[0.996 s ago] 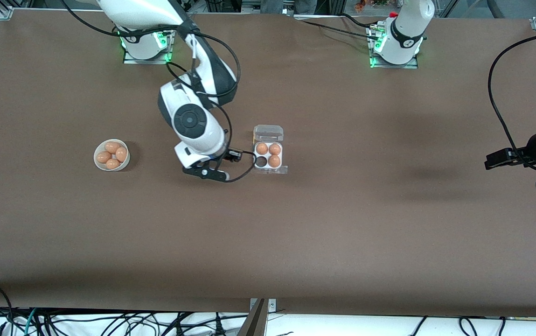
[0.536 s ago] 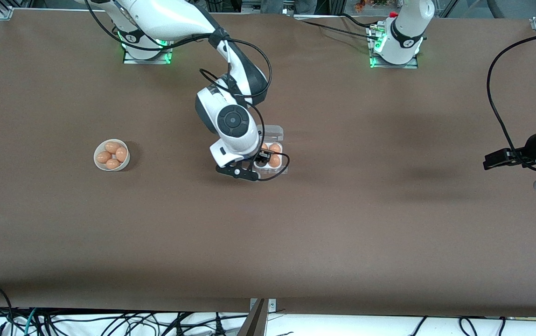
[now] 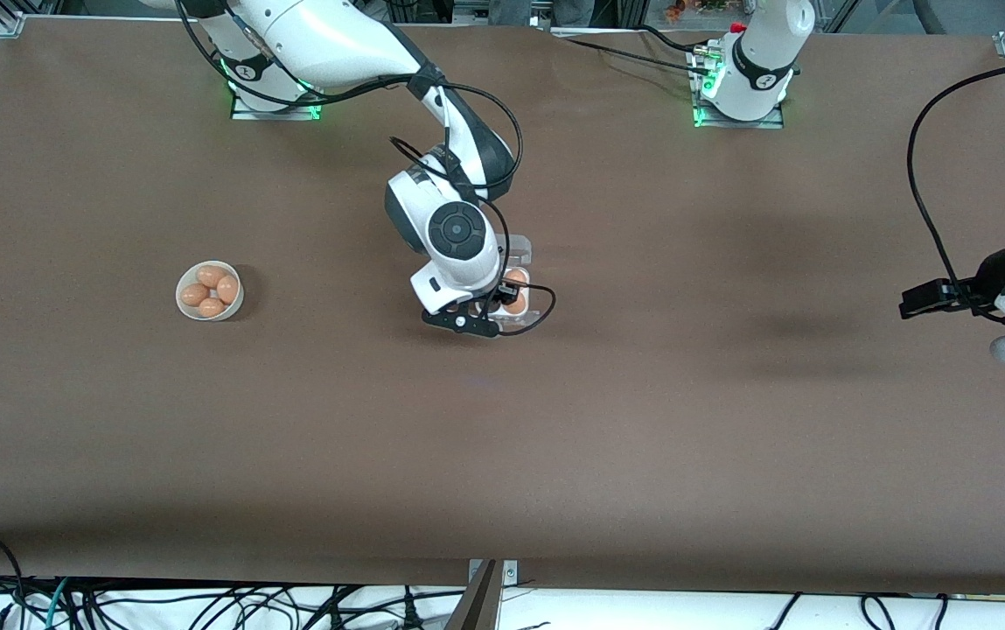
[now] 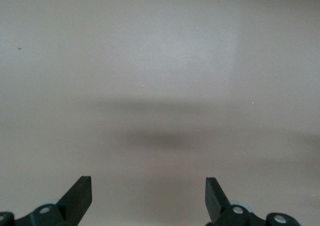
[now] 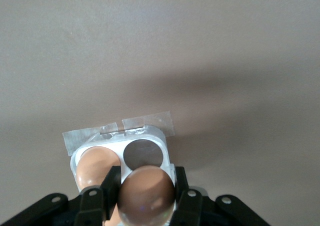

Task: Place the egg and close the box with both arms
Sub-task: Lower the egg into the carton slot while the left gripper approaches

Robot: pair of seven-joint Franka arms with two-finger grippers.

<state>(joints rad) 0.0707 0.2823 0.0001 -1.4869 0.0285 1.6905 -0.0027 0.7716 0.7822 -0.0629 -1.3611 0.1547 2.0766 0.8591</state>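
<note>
The right gripper (image 5: 146, 186) hangs over the box (image 3: 521, 254) near the middle of the tabletop (image 3: 642, 420). Its jaws are clamped on the egg (image 5: 146, 193), one black finger (image 5: 112, 183) on each flank. The egg's long axis seems to run along the fingers, a rounded end facing the tray; I cannot tell whether that is the blunt or the narrow end. In the right wrist view it sits just above the tray, next to one dark, empty cup (image 5: 143, 153), with another egg (image 5: 97, 166) seated in the neighbouring cup. Strips of clear tape (image 5: 147, 121) lie across the box's edge onto the tabletop.

In the front view the right arm's hand covers the 9 o'clock half of the tray; two eggs (image 3: 515, 302) show in the 3 o'clock half. The clear lid is open at the tray's 12 o'clock side.

A round white bowl (image 3: 180, 289) with four eggs (image 3: 212, 276) stands at 9 o'clock from the box, well apart, toward the right arm's end.

The left gripper (image 4: 148, 186) waits over bare tabletop at 3 o'clock from the box, at the left arm's end, its jaws spread wide and holding nothing.

The small mark on the dark band of the left arm's base (image 3: 769, 80) is too small to read
</note>
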